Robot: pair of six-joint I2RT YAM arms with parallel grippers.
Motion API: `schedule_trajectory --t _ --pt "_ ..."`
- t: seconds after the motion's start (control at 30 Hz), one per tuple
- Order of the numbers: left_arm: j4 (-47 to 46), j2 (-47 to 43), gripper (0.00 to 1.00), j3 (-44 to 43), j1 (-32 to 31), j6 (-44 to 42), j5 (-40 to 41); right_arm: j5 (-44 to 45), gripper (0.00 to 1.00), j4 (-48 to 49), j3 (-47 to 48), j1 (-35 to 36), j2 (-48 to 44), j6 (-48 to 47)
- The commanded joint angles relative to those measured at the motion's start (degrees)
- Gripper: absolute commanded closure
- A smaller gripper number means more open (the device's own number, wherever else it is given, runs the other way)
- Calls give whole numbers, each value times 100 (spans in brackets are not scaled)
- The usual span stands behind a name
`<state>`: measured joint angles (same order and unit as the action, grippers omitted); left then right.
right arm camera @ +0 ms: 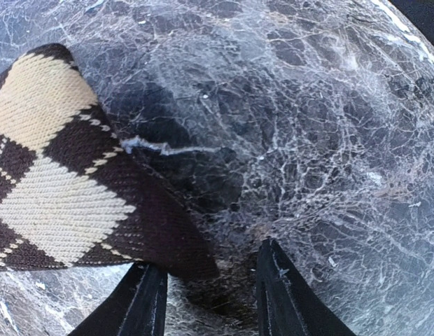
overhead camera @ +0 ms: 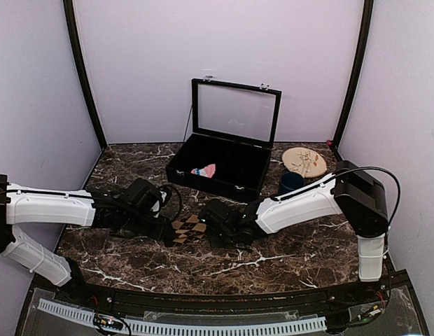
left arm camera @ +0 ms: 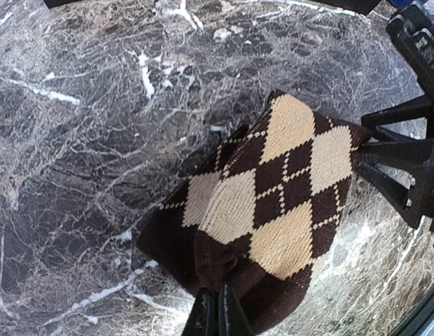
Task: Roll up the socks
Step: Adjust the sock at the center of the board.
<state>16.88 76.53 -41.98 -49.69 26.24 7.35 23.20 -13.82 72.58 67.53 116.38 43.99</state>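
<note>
On the dark white-veined marble table (overhead camera: 287, 259), enclosed by lilac walls (overhead camera: 133, 63), the dark brown tan-argyle fabric sock (overhead camera: 189, 227) is being pinched mid-table by the left gripper (left arm camera: 217, 311). The right gripper (right arm camera: 213, 297) is being held parted at its edge. The pink fabric sock (overhead camera: 203, 170) is being kept in the far black box (overhead camera: 224, 185).

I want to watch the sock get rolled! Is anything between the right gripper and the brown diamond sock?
Nothing visible is in the way. The right gripper is open, its fingertips right at the edge of the brown diamond sock on the marble table. The left gripper pinches the sock's other side.
</note>
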Motion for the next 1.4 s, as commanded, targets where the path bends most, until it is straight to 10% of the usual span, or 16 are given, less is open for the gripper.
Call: schedule_trajectory --t 0.0,0.9,1.37 --pt "-16 -22 100 155 -40 107 4 -50 59 -180 38 58 158 -15" --pt "-595 1027 100 352 -47 35 407 -62 59 -263 -22 59 -14 -65" --pt "-558 1249 99 324 -46 -3 448 -91 56 475 -1260 76 -1677 -331"
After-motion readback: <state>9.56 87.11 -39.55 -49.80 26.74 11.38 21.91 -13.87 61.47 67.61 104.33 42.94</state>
